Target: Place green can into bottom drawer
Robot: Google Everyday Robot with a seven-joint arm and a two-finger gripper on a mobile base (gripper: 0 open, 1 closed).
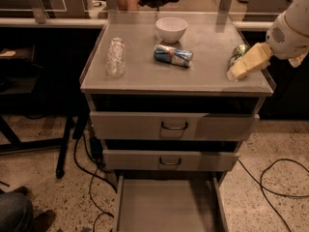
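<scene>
Camera view: end effector [240,70] partly hides green can [237,52] on cabinet top [145,69].

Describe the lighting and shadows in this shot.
Camera view: light falls from above, brightest on the cabinet top; black shadow sits above the top drawer; the bottom drawer floor is dim; the pale end effector, at the top's right edge, half hides the green can.

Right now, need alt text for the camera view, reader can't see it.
The robot's gripper is at the green can near the right edge of a grey cabinet top, partly covering it; the bottom drawer below stands pulled open. Also on top: a blue-and-silver can lying down, a white bowl, a clear bottle.
</scene>
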